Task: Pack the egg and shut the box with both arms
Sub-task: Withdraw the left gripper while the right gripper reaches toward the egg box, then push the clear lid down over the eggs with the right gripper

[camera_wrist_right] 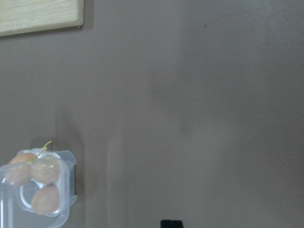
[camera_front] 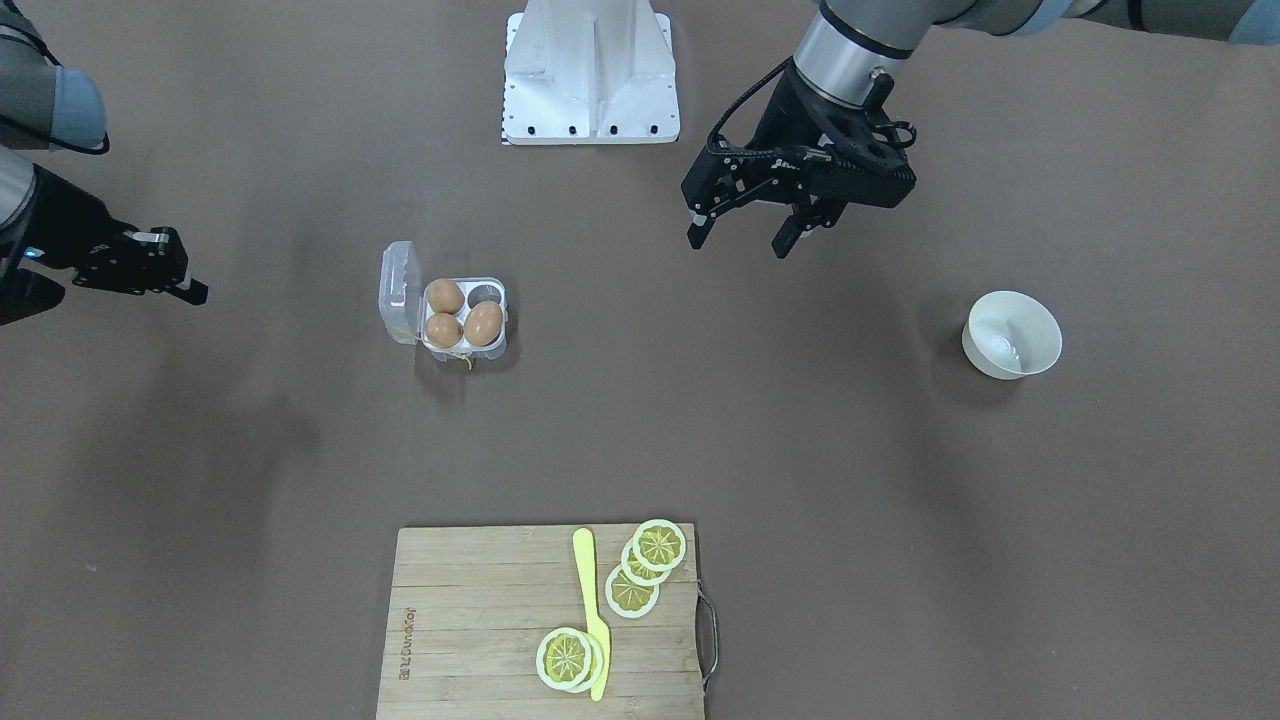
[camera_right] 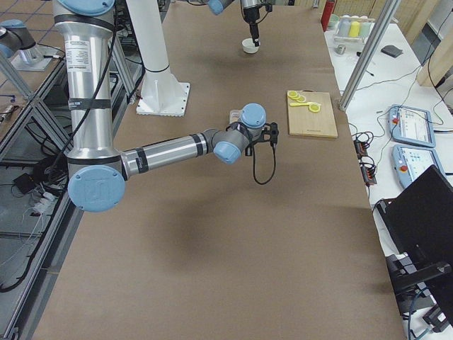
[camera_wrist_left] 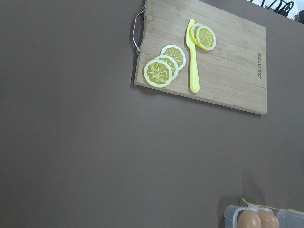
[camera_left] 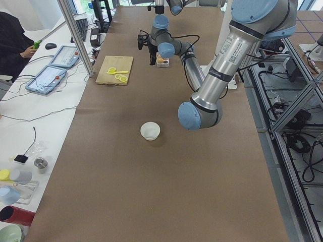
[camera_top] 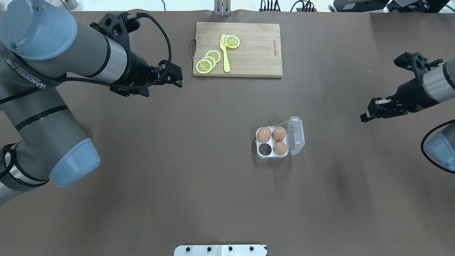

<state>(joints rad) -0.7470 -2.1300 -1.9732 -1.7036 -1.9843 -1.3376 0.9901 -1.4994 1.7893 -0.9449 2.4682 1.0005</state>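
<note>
My left pincer (camera_front: 738,243) hangs released above the worktop (camera_front: 800,450), its two fingers spread wide with nothing between them, over the stretch between the middle and the far edge, a little to my left of centre. My right pincer (camera_front: 188,289) hovers out toward the right edge, seen side-on, and is clenched (nothing shows in its grip from any view). Between the two, near the middle of the worktop and somewhat toward my right, sits the box (camera_top: 272,143), well apart from both pincers. Its clear lid (camera_top: 297,135) is swung open on the side facing my right edge. Three brown eggs (camera_top: 278,134) fill three of its four cells, and the cell nearest me on the left (camera_top: 264,150) is bare. A thin yellow string (camera_top: 280,124) trails from the box's far side. Out toward the left edge a white bowl (camera_front: 1010,335) stands alone. Against the far edge, about midway along it, lies a wooden cutting board (camera_top: 252,53) carrying lemon slices (camera_top: 212,55) and a yellow knife (camera_top: 225,58), one slice (camera_top: 232,41) just beside the blade's tip. At my near edge stands the white stand (camera_front: 592,75).
</note>
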